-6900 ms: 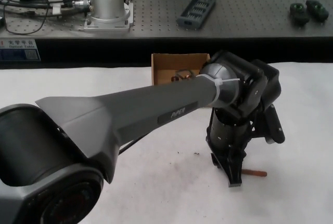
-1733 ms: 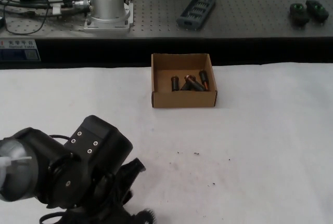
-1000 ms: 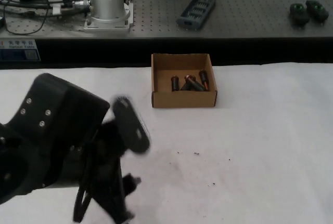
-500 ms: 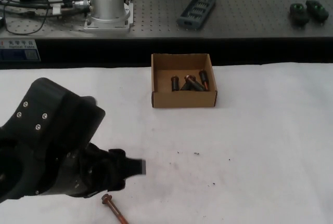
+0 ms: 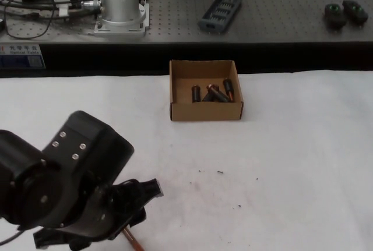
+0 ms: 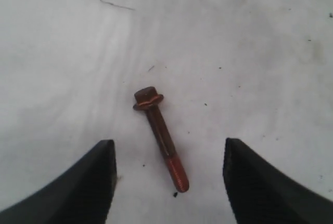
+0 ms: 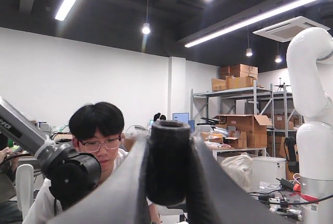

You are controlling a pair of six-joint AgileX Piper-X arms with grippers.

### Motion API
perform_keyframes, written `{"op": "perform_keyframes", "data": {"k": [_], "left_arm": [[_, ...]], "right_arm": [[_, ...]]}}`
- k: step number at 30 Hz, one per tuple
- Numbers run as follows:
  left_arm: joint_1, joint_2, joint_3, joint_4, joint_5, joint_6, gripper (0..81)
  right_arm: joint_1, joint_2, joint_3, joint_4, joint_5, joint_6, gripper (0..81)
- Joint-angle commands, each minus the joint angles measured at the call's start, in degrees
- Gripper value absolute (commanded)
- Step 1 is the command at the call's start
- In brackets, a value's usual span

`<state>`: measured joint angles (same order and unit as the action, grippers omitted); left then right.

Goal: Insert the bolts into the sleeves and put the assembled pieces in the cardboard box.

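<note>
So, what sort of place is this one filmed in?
Probably a robotics lab: a perforated optical table at the back, storage shelves stacked with cartons, and a white robot arm.

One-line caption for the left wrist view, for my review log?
Open left hand poised over a copper-coloured bolt lying on the white cover.

The left arm's wrist [image 5: 70,175] is a blocky matt-black shell with rounded corners. Its flat face carries four small silver screws [image 5: 74,156], and a round black joint [image 5: 23,181] adjoins it. The left gripper [image 6: 169,143] has two smooth dark fingers [image 6: 86,187] with slanted inner edges. The right gripper [image 7: 167,138] has broad dark-grey fingers [image 7: 122,185] that taper toward the tips. The other arm's link [image 7: 18,122] is grey with white lettering and ends in a bulbous black casing [image 7: 73,174].
</note>
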<state>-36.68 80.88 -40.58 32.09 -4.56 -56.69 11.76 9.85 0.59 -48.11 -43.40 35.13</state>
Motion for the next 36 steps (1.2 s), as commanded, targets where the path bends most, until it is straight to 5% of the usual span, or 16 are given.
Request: {"op": "perform_keyframes", "data": {"k": [1, 17, 23, 29, 36], "left_arm": [[0.0, 2.74, -0.02, -2.57, -0.76, -1.72, 44.3], [0.0, 14.79, -0.02, -11.53, 1.01, -0.46, 18.4], [0.0, 15.92, -0.02, -11.52, -0.75, 14.08, 0.3], [0.0, 14.24, -0.16, -14.32, -0.93, 36.69, 0.6], [0.0, 5.43, 0.02, -25.04, -2.51, 44.32, 0.6]], "right_arm": [[-0.26, -0.25, -0.59, -0.05, 0.43, -0.41, 7.1], [-0.26, -0.25, -0.59, -0.05, 0.43, -0.41, 7.1], [-0.26, -0.25, -0.59, -0.05, 0.43, -0.41, 7.1], [-0.26, -0.25, -0.59, 0.21, 0.43, -0.41, 7.1], [-0.26, -0.13, -0.59, 8.83, 7.51, -7.06, 7.1]]}}
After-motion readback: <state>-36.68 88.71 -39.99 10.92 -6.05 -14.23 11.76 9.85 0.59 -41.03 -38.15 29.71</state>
